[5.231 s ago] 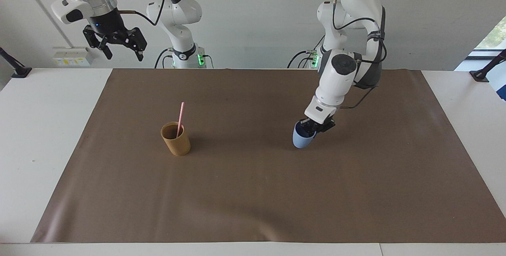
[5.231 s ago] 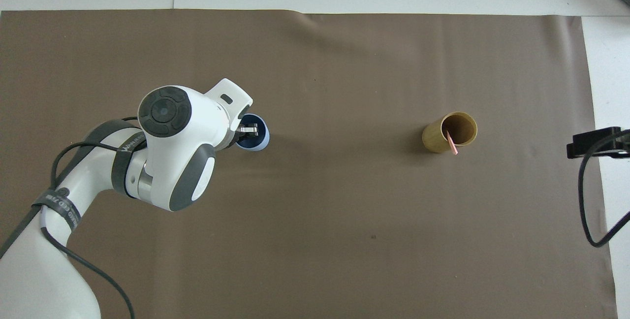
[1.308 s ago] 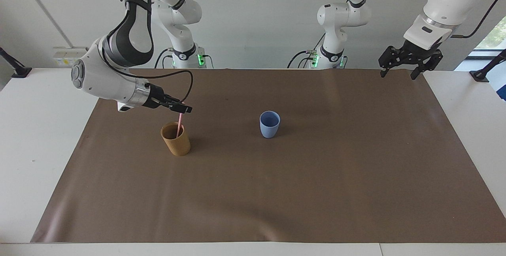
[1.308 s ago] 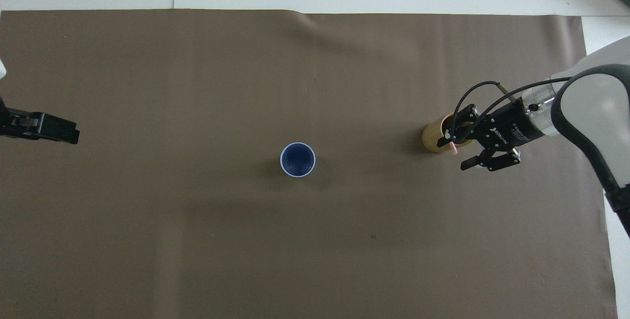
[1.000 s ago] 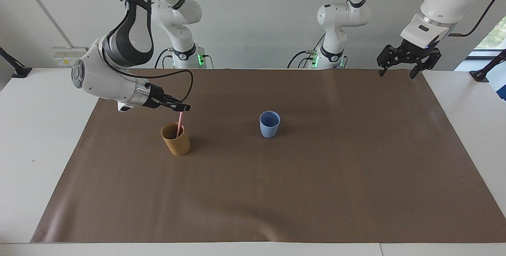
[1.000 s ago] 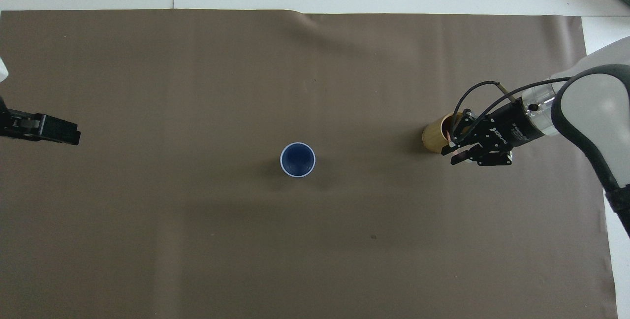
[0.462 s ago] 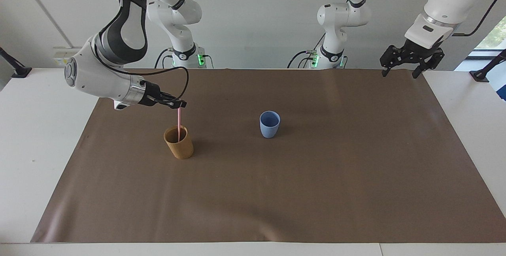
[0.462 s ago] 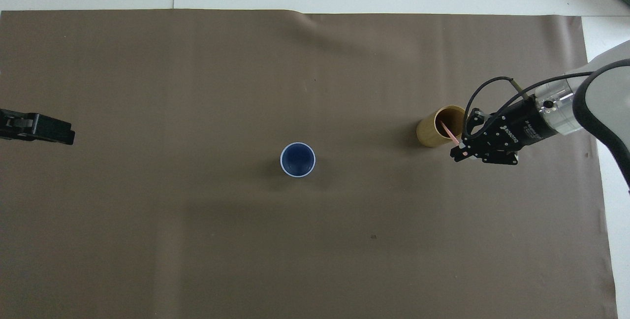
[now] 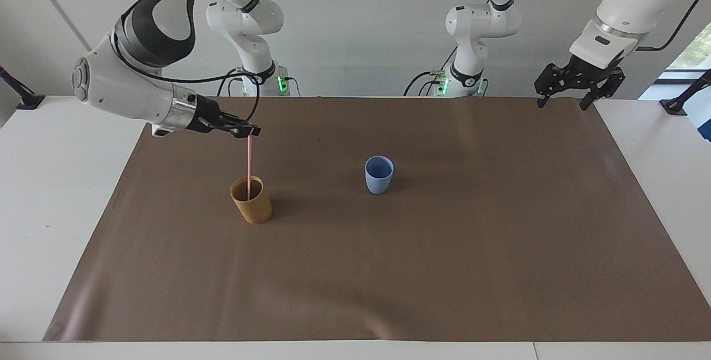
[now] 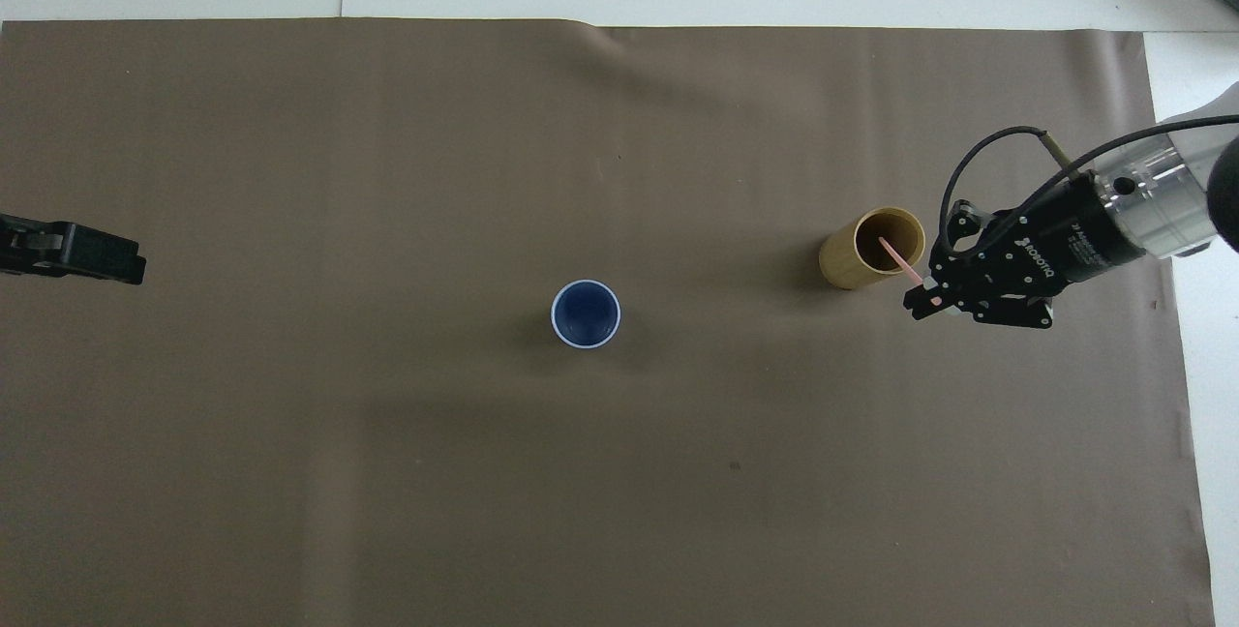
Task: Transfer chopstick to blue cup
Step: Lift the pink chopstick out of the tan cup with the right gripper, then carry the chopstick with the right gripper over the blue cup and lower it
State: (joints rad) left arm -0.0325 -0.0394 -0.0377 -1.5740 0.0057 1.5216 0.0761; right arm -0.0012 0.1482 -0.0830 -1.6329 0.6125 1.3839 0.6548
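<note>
Two cups: a small light-blue tapered cup and a tan-brown cup; one thin pink chopstick (lower end inside the tan cup) pinched by the right gripper; the left gripper waits, spread wide.

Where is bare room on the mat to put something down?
The mat is bare between the blue cup and tan cup, and everywhere farther from the robots. Crowded only at the tan cup, where the right gripper holds the chopstick.
</note>
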